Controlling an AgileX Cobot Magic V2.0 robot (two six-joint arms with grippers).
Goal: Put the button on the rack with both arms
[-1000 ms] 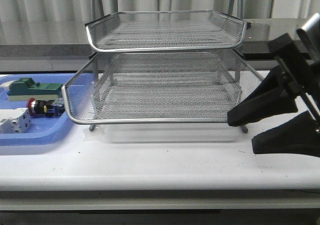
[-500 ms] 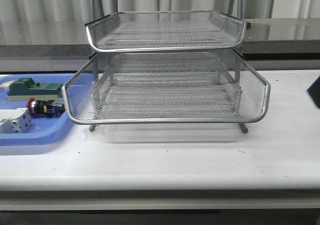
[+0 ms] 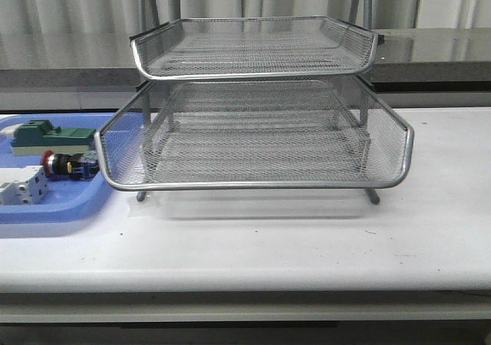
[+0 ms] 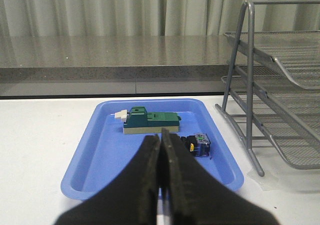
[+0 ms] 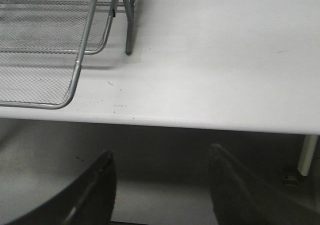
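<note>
The button (image 3: 67, 164) lies on its side in the blue tray, red head to the left, just left of the rack (image 3: 261, 182). The rack's middle wire tray is slid out forward under the top tray. In the left wrist view my left gripper (image 4: 161, 136) is shut with nothing in it and hovers over the near part of the blue tray. The button (image 4: 197, 144) lies just beyond it and slightly to one side, its red head hidden by a finger. My right gripper (image 5: 161, 155) is open and empty, off the table's front edge near the rack's corner (image 5: 75, 80). Neither gripper shows in the front view.
The blue tray (image 3: 54, 211) at the table's left also holds a green block (image 3: 50, 136) and a white terminal block (image 3: 21, 185). The rack's upright frame (image 4: 249, 85) stands right beside the blue tray's rim (image 4: 80, 160). White tabletop (image 5: 215, 60) stretches to the rack's right.
The right arm, which stood at the rack's right front corner a second ago, has drawn away to the right and left the front view. The rack and the tray's contents have not moved.
</note>
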